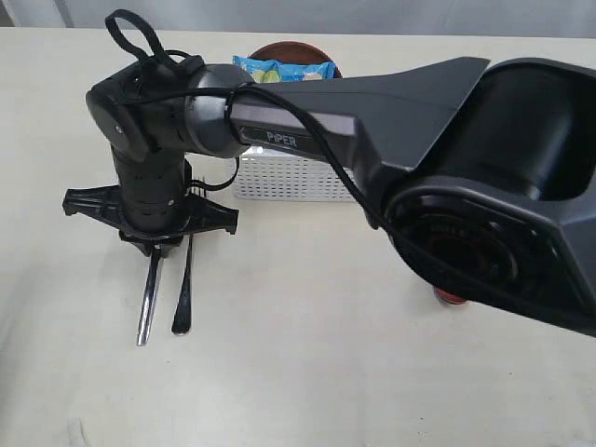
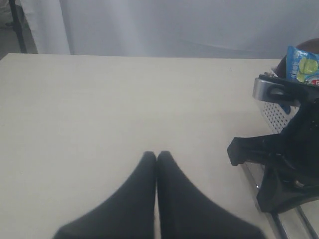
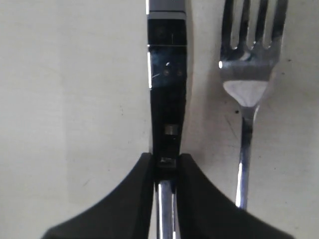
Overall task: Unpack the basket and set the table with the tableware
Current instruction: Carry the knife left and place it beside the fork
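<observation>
Exterior view: the right hand (image 1: 154, 244) reaches across to the left of the table (image 1: 307, 372) and stands low over the knife (image 1: 146, 303), just beside the fork (image 1: 183, 293). Both lie in front of the white basket (image 1: 289, 179), which holds a blue chip bag (image 1: 279, 70). The two pieces sit side by side and parallel, probably so that they form one place setting. Their long axes run from the basket side toward the near edge, with the handles nearest the camera.

Left wrist view: the left hand (image 2: 157, 160) has its fingers pressed together on nothing and hangs over bare table, clear of the work, likely parked while the other arm acts.

Right wrist view: the fingers are closed on either side of the knife at the joint of blade and handle. The blade runs straight away from the hand. The fork lies apart from it, its tines pointing the same way as the blade.
</observation>
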Motion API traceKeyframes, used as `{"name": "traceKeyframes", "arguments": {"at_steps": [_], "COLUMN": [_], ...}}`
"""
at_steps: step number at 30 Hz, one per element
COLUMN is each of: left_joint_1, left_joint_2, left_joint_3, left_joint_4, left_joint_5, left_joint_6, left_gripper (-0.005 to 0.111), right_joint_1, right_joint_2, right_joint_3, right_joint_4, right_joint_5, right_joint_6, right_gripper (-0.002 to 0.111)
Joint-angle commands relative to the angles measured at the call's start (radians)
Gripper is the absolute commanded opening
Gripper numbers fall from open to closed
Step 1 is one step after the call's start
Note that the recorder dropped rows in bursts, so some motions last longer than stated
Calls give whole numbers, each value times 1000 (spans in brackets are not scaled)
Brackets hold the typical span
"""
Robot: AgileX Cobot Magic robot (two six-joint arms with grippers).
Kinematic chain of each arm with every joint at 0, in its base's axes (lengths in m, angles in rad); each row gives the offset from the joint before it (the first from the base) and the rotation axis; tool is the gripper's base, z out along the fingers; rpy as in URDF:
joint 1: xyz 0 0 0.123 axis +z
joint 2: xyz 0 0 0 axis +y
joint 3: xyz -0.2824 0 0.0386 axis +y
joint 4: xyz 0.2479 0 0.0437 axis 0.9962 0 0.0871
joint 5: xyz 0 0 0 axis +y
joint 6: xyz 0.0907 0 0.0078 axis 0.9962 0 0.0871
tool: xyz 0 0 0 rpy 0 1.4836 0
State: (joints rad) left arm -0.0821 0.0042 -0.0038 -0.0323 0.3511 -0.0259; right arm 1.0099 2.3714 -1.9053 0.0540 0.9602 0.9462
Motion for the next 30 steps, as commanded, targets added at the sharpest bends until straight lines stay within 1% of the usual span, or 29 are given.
{"name": "traceKeyframes", "arguments": {"at_steps": [1,10,11,12,15,17,24,30], "left_joint_1": [3,3,3,3,3,3,3,3], "left_joint_2": [-4,-4,-4,-4,-4,-4,-4,-4], "left_joint_3": [4,4,4,4,4,4,4,4], "left_joint_4": [1,1,1,1,1,1,1,1], "left_joint_5": [-9,-9,-9,-9,-9,-9,-9,-9], "left_joint_6": [3,3,3,3,3,3,3,3], "left_gripper": [0,0,0,0,0,0,0,0], "right_joint_1": [-8,-8,-8,-8,-8,-8,-8,-8], "right_joint_2": [-4,-4,-4,-4,-4,-4,-7,-30], "right_joint_3": [-5,-5,-5,-5,-5,-5,-6,-56], "right_joint_4": [-14,-37,-39,-44,-54,-54,-54,-61], "right_joint_5": [-19,-20,-20,-20,-31,-35,-46,-9], "right_joint_6": [0,7,7,7,13,26,36,5], "right_gripper": [0,0,1,5,23,28,28,28]}}
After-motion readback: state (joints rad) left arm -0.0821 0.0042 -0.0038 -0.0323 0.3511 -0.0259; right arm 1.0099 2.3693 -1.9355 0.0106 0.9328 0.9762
